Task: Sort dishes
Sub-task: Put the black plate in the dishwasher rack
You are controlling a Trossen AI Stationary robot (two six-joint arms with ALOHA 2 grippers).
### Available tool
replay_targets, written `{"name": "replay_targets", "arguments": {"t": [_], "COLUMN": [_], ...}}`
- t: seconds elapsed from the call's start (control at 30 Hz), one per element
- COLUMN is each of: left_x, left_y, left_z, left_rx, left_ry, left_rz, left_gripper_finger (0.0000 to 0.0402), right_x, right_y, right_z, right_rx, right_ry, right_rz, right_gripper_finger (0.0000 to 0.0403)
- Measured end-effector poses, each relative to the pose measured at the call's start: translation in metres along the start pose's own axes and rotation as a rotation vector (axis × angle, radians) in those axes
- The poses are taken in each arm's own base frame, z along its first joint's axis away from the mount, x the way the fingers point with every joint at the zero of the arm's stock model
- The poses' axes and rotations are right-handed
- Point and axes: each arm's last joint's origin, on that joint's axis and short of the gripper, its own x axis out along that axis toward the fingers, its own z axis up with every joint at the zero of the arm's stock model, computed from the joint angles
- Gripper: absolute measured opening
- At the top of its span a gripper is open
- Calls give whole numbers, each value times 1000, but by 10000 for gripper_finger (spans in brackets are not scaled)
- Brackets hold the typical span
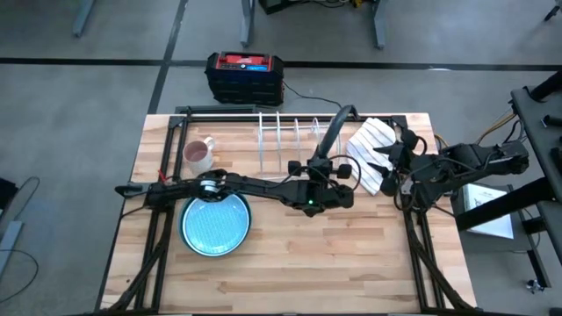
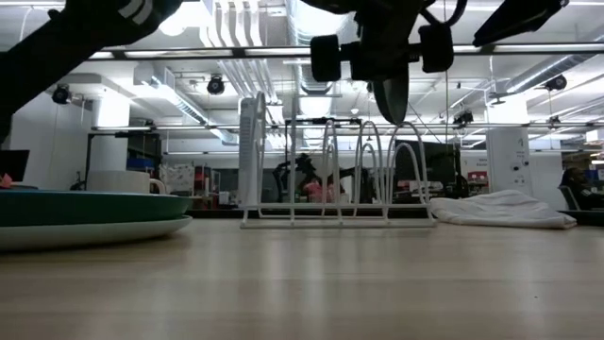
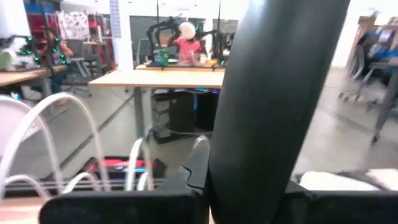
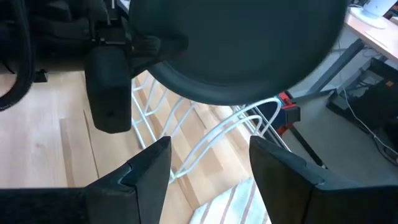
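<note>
My left hand [image 1: 338, 172] is clamped on a dark grey plate [image 4: 239, 46], held on edge above the wire rack [image 1: 290, 145], at 12 o'clock of the counter [image 1: 369, 254]. I should keep it upright and lower it between two hoops. My right hand [image 4: 208, 171], fingers apart, waits at 3 o'clock by the striped cloth [image 1: 373, 140]. The high and low views show the light blue plate [image 1: 215, 226] at 8 o'clock; only the right wrist view shows the held plate's face.

Probably lab: workbenches [image 3: 155, 78], ceiling ducts [image 2: 236, 42]

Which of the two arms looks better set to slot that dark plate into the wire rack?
Probably the left. Its gripper holds the dark plate on edge just above the wire rack, while the right gripper hangs open over the striped cloth.
</note>
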Motion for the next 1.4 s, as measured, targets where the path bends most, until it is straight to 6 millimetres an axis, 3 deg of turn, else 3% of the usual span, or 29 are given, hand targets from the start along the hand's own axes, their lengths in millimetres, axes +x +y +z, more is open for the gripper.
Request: {"name": "replay_targets", "arguments": {"t": [0.83, 1.13, 1.4], "left_x": [2, 6, 9], "left_y": [9, 6, 7], "left_z": [-13, 9, 8], "left_rx": [52, -38, -10], "left_ry": [2, 13, 9], "left_rz": [-1, -3, 6], "left_gripper_finger": [22, 22, 22], "right_x": [1, 1, 1], "right_y": [-2, -2, -2], "right_z": [-16, -16, -16], "right_rx": [30, 42, 47], "right_ry": [6, 3, 3], "right_rz": [-1, 0, 0], "right_gripper_finger": [207, 207, 212]}}
